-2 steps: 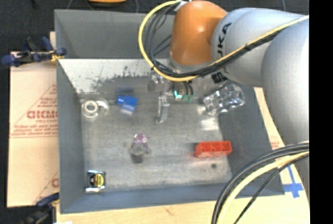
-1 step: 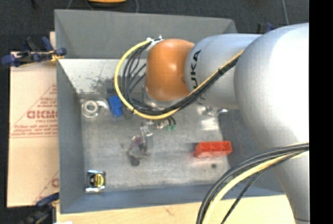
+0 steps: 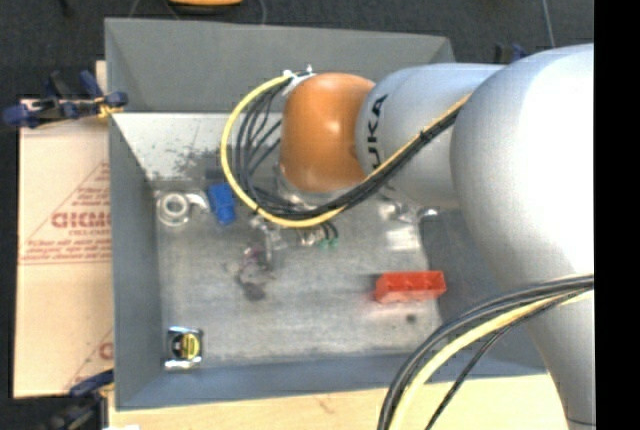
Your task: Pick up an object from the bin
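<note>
One red brick (image 3: 408,286), one blue piece (image 3: 221,203), one silver ring (image 3: 175,208), one tape measure (image 3: 185,345) in the scuffed grey bin (image 3: 320,330); claw (image 3: 263,253) above a dark scrap (image 3: 251,285), its opening impossible to tell

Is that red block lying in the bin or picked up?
In the bin: the red block lies flat on the floor of the bin, right of the gripper and apart from it.

Open floor (image 3: 300,318) left of red block (image 3: 409,286)

High over the bin (image 3: 200,68) — slightly oblique
</note>
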Available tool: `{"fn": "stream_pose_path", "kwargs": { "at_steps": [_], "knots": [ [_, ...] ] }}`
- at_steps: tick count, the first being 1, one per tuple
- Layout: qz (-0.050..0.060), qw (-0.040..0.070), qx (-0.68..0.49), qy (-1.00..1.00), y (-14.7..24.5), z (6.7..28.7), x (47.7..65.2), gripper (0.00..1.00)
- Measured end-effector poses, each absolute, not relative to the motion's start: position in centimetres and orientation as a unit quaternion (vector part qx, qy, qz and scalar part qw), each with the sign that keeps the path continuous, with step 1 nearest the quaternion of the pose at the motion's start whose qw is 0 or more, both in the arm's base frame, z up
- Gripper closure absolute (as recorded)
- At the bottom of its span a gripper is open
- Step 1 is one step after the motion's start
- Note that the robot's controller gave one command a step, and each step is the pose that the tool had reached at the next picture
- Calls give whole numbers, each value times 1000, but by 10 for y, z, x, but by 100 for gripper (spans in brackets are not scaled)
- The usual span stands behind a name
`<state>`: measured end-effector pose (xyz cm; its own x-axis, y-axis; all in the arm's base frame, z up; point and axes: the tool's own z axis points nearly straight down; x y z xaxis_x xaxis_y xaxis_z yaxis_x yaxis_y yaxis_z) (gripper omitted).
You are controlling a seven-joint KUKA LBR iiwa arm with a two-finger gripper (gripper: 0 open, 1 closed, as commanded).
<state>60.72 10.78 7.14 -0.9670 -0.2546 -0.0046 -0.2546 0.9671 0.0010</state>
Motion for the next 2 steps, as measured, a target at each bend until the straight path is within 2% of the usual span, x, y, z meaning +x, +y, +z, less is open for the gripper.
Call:
{"fn": "stream_pose_path", "kwargs": {
  "at_steps": [1, 2],
  "knots": [
    [-2, 5, -400, 917, 81, 165, 621, 100],
    [-1, 5, -396, 918, 91, 223, 605, 100]
  ]
}}
